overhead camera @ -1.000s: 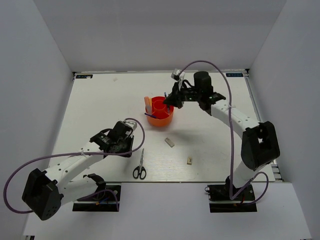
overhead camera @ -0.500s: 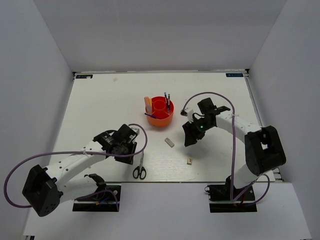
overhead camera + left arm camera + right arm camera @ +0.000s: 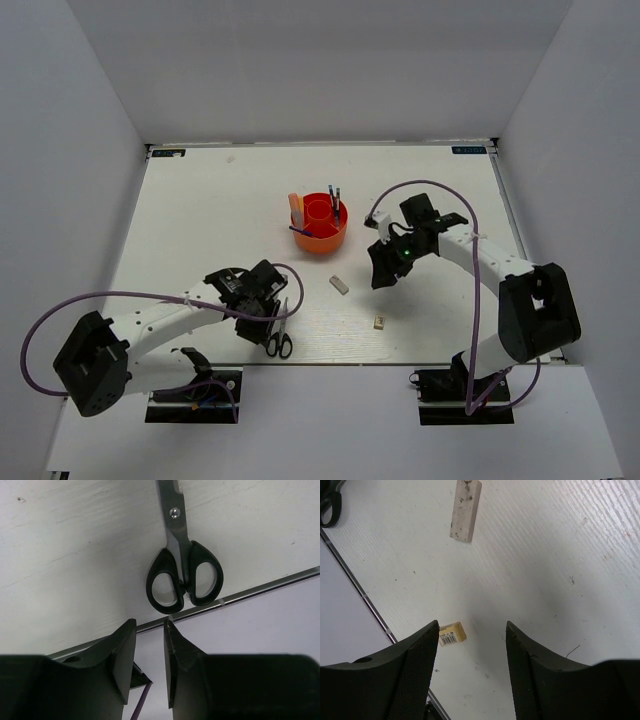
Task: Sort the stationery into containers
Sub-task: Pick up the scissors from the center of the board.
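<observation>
The orange tub (image 3: 322, 237) stands mid-table with two dark pens (image 3: 335, 206) upright in it and a pale item at its left rim. Black-handled scissors (image 3: 281, 337) (image 3: 184, 575) lie shut near the front edge. My left gripper (image 3: 262, 325) (image 3: 150, 625) hovers just left of the handles, its jaws a narrow gap apart with nothing between them. A whitish eraser (image 3: 340, 284) (image 3: 465, 511) and a beige cube (image 3: 379, 321) (image 3: 452, 633) lie on the table. My right gripper (image 3: 381, 275) (image 3: 472, 626) hangs open and empty above the table; the cube is beside its left finger.
The table's front edge with its metal strip (image 3: 260, 586) runs right in front of the scissors' handles. White walls enclose the left, back and right sides. A scissors handle (image 3: 330, 505) shows at the top left of the right wrist view.
My right gripper left the pens in the tub, opened and moved down toward the eraser and cube. My left gripper moved toward the front edge, beside the scissors, and widened slightly.
</observation>
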Available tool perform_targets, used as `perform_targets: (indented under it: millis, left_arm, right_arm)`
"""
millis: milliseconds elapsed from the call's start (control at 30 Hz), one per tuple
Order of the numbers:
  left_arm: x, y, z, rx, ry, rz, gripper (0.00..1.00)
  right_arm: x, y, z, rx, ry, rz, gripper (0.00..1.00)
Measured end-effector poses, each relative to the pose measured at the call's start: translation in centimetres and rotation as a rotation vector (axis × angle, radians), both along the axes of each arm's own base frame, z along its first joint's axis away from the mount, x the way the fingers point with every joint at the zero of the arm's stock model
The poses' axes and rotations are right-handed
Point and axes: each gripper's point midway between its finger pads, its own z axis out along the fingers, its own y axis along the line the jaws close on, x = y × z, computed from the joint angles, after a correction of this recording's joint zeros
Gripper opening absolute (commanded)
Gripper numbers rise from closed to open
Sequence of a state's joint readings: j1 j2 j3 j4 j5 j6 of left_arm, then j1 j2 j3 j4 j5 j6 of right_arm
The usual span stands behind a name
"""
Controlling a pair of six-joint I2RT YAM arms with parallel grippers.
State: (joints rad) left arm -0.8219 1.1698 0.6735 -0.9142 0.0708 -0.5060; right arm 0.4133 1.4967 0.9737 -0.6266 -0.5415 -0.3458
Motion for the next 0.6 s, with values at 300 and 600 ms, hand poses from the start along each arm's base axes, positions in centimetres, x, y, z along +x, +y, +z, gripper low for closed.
perform_targets:
  millis: [300, 600]
  left_arm:
    - [-0.4, -0.5, -1.8, 0.060, 0.042, -0.020, 0.41]
    - [0.1, -0.7, -3.0, 0.095, 0.041, -0.005, 0.38]
  right_arm:
    - [0.1, -0.4, 0.6, 0.017, -0.014, -0.019, 0.59]
    - [-0.1, -1.0, 1.2, 0.053, -0.015, -0.039, 0.60]
